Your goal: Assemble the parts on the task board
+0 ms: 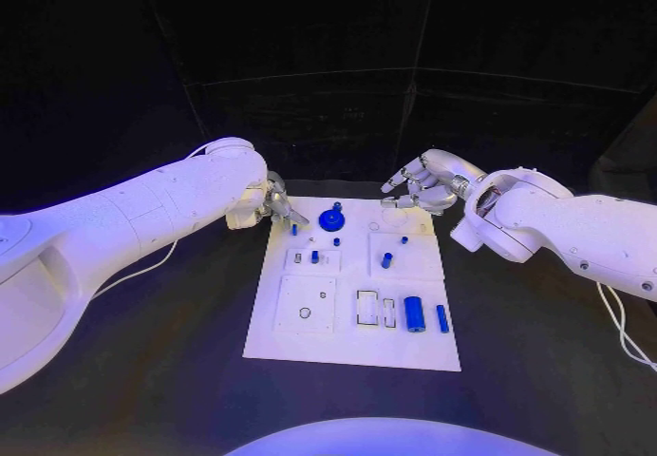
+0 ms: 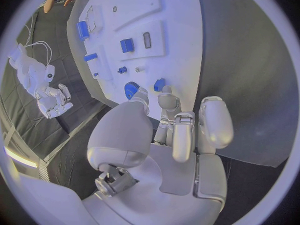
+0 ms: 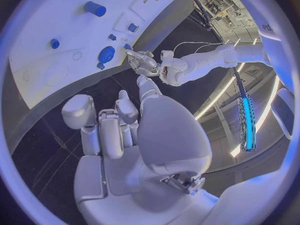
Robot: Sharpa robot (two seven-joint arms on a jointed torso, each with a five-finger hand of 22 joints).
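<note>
flat white task board (image 1: 411, 353), round blue part (image 1: 331, 220) — glossy silver left hand (image 1: 278, 205)

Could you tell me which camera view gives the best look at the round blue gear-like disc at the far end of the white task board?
The head view: the round blue gear-like disc sits unobstructed on the white task board. In the left wrist view the disc is partly hidden by the left hand; the right wrist view shows it whole, at a slant.

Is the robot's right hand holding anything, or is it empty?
Empty. The right hand hovers beyond the task board's far corner, its fingers apart with nothing between them.
</note>
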